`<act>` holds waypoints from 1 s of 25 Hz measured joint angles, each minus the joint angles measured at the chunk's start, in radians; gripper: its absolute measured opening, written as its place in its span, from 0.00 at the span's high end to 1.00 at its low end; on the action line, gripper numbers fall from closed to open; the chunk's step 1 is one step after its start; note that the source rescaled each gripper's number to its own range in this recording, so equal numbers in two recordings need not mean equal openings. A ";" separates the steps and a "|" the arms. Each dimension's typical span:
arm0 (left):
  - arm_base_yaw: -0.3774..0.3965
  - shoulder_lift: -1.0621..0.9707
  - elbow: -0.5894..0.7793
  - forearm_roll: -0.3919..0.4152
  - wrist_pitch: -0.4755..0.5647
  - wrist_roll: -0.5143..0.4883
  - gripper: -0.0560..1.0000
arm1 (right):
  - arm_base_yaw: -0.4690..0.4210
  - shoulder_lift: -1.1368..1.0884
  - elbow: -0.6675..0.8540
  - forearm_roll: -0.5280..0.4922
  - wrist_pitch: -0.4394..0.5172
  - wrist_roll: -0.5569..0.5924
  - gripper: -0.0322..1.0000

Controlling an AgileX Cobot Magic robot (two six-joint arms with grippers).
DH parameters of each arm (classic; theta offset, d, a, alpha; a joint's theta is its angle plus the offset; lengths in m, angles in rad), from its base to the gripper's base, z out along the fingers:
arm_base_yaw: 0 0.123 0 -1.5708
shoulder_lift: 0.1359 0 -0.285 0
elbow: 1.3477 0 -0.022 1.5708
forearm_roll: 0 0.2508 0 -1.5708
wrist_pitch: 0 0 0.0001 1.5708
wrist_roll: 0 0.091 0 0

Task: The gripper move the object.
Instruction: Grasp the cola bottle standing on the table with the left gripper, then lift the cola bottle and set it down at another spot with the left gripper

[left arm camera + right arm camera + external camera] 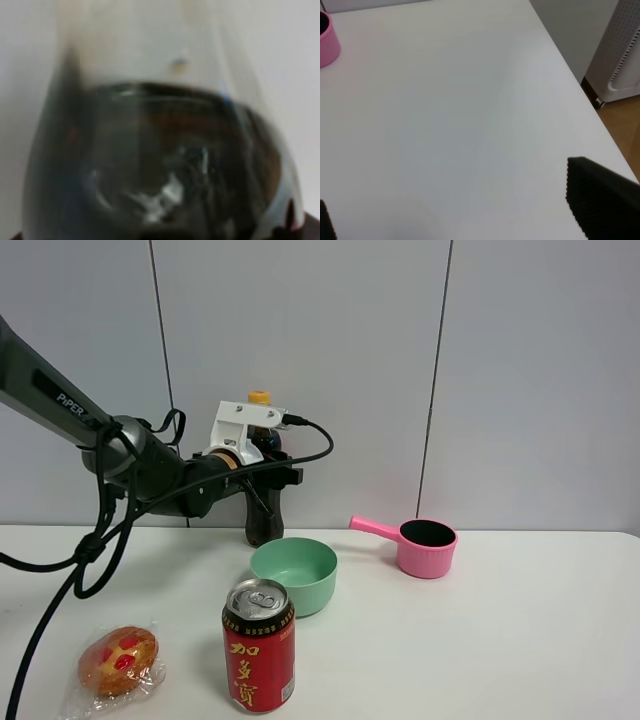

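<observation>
The cola bottle [262,525] stands at the back of the table by the wall. Only its yellow-orange cap [259,397] and its dark lower part show; the rest is hidden behind my left gripper [272,476]. That gripper, with its white mount, is closed around the bottle's middle from the left. In the left wrist view the blurred bottle [165,165] fills the frame and only dark bits of the fingers show at the bottom corners. My right gripper [460,215] is open and empty above bare table. It is out of the exterior high view.
A green bowl [294,573] sits just in front of the bottle. A red can [259,645] stands nearer the front. A pink ladle [427,547] lies to the right and also shows in the right wrist view [326,42]. Wrapped bread [118,661] lies front left. The table's edge [580,82] borders the floor.
</observation>
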 joint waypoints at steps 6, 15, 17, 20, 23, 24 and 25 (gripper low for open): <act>0.001 -0.060 0.000 0.035 0.158 0.009 0.94 | 0.000 0.000 0.000 0.000 0.000 0.000 0.00; -0.003 -0.301 0.007 0.186 0.441 -0.036 0.94 | 0.000 0.000 0.000 0.000 0.000 0.000 0.00; -0.007 -0.366 0.007 0.221 0.463 -0.062 0.94 | 0.000 0.000 0.000 0.000 0.000 0.000 0.00; -0.007 -0.447 0.007 0.249 0.497 -0.131 0.94 | 0.000 0.000 0.000 0.000 0.000 0.000 0.00; -0.019 -0.509 0.007 0.276 0.539 -0.173 0.94 | 0.000 0.000 0.000 0.000 0.000 0.000 0.00; -0.027 -0.524 0.007 0.300 0.543 -0.177 0.94 | 0.000 0.000 0.000 0.000 0.000 0.000 0.00; -0.040 -0.533 0.007 0.326 0.544 -0.185 0.94 | 0.000 0.000 0.000 0.000 0.000 0.000 0.00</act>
